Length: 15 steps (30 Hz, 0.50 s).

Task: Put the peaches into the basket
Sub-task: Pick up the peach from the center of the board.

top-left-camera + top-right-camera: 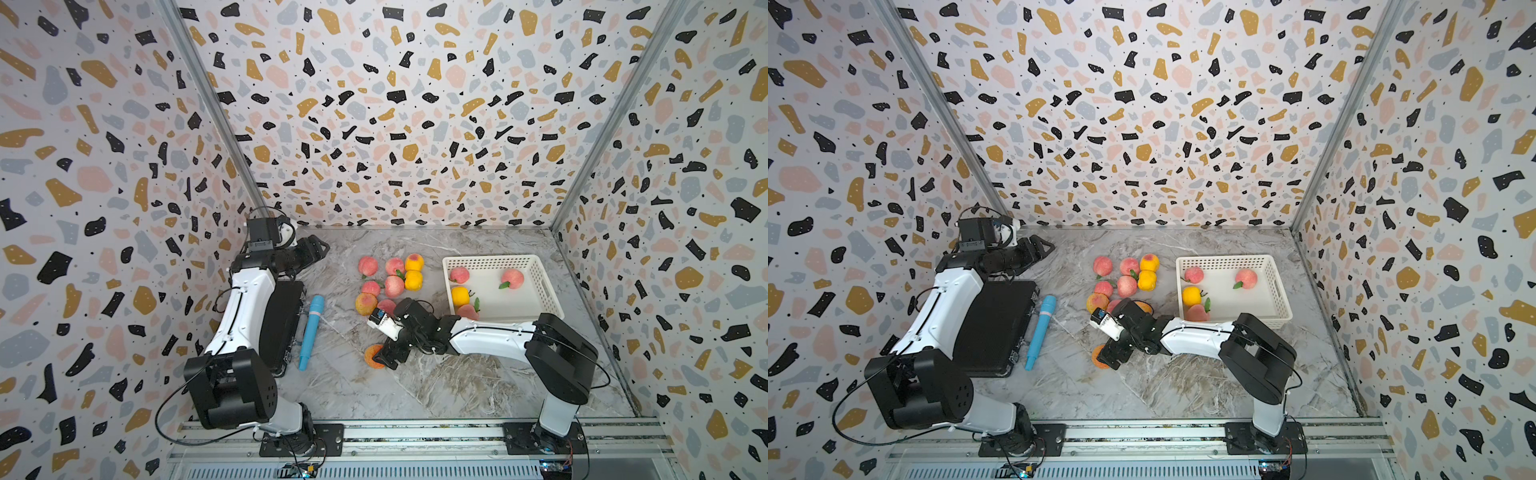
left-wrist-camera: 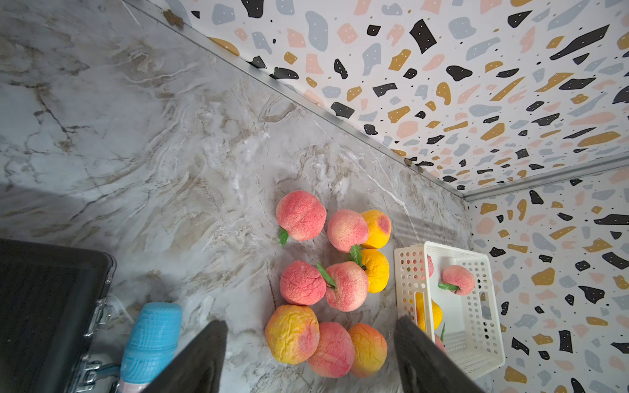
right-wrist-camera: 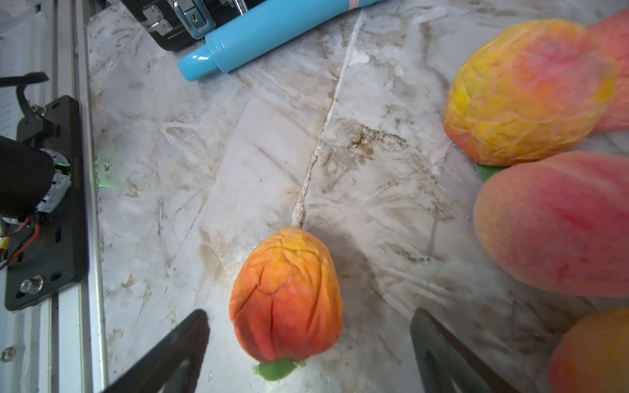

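Pickup of the stray orange-red peach [image 3: 286,272] is the step in hand. My right gripper [image 3: 308,316] is spread wide, a finger on either side of the fruit, neither touching it. It lies alone on the marble tabletop [image 1: 436,386], apart from the cluster of peaches [image 1: 394,286]. Four peaches already lie in the white lattice basket [image 1: 490,262]. Next, I judge, I must sink lower, pinch gently, then lift clear over the basket's near wall. My left gripper [image 1: 319,248] hangs spread and empty at the back.
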Each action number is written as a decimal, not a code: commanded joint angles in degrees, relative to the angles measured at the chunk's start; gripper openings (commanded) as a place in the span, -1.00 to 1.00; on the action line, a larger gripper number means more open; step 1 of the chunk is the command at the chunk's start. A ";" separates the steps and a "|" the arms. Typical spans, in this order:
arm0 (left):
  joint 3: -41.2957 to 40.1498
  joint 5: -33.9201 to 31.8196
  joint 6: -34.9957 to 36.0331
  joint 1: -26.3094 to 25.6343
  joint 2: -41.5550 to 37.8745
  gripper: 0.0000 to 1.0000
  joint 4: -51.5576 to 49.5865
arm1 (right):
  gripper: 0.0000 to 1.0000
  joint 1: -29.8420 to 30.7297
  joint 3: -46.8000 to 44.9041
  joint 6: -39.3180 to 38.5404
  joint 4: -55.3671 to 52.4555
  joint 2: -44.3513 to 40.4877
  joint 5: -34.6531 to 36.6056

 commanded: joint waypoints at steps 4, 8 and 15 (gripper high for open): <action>-0.41 1.10 -0.27 0.08 0.36 0.56 2.27 | 0.80 2.33 3.04 -0.96 -4.95 1.72 0.78; -0.59 1.31 -0.57 0.08 0.19 0.56 2.62 | 0.77 3.00 3.64 -0.91 -5.40 3.00 0.40; -0.53 1.52 -0.47 0.08 0.35 0.56 2.57 | 0.61 3.51 4.59 -0.37 -5.48 4.21 0.12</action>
